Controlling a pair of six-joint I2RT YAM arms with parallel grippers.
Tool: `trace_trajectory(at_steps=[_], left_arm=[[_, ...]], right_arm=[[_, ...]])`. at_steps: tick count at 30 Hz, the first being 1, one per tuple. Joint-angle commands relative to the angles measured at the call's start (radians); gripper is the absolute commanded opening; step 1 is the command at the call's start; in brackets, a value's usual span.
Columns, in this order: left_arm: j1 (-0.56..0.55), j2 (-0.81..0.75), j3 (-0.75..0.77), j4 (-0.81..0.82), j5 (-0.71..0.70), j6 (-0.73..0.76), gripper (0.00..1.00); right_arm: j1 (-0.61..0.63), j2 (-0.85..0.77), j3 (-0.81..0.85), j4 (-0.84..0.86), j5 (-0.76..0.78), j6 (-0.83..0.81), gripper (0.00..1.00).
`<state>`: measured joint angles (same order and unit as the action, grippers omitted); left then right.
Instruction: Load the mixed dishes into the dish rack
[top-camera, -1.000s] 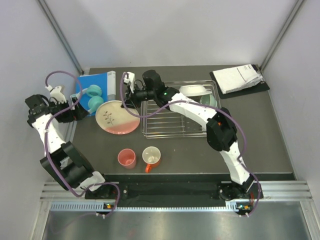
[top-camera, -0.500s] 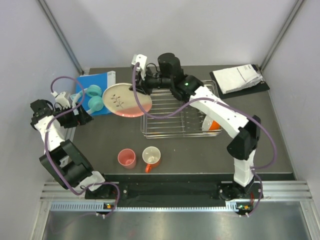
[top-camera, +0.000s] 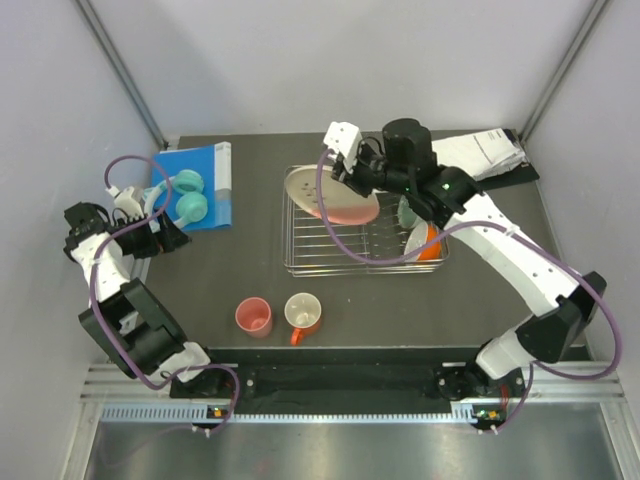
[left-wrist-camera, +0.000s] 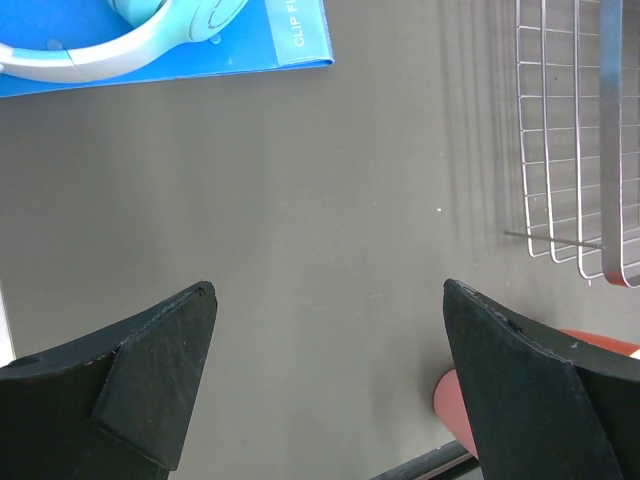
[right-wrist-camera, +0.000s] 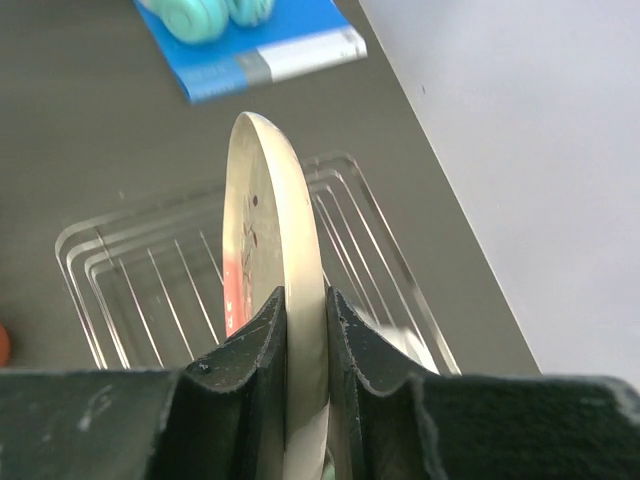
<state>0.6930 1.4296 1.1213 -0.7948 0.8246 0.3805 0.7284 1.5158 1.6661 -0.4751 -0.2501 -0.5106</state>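
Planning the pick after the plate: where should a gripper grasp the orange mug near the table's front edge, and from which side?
Probably the rim, from straight above: the orange mug stands upright, mouth open, so one finger can go inside and one outside. Pinch its right wall, since the pink cup stands close on the left and the handle points at the near edge.

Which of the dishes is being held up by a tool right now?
The cream-and-pink plate: the right tool clamps its rim, holding it on edge over the rack. The pink cup and orange mug stand on the table.
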Motion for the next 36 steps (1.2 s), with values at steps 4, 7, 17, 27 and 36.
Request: trace_trajectory(at_steps=[4,7,17,27,36], left_arm=[[0.005,-0.008,0.000,-0.011,0.054,0.012,0.99],[0.005,-0.003,0.005,-0.009,0.056,0.008,0.99],[0.003,-0.001,-0.002,-0.001,0.064,-0.002,0.99],[0.002,-0.001,0.000,0.012,0.068,-0.012,0.99],[-0.004,0.006,0.003,0.029,0.064,-0.032,0.99]], right_arm=[[-0.026,-0.212,-0.092,0.084,0.121,-0.103,0.00],[-0.026,-0.249,-0.130,0.058,0.144,-0.115,0.00],[-0.026,-0.359,-0.272,0.006,0.224,-0.287,0.00],[-0.026,-0.376,-0.348,0.006,0.238,-0.414,0.00],[-0.024,-0.394,-0.422,0.013,0.239,-0.486,0.00]])
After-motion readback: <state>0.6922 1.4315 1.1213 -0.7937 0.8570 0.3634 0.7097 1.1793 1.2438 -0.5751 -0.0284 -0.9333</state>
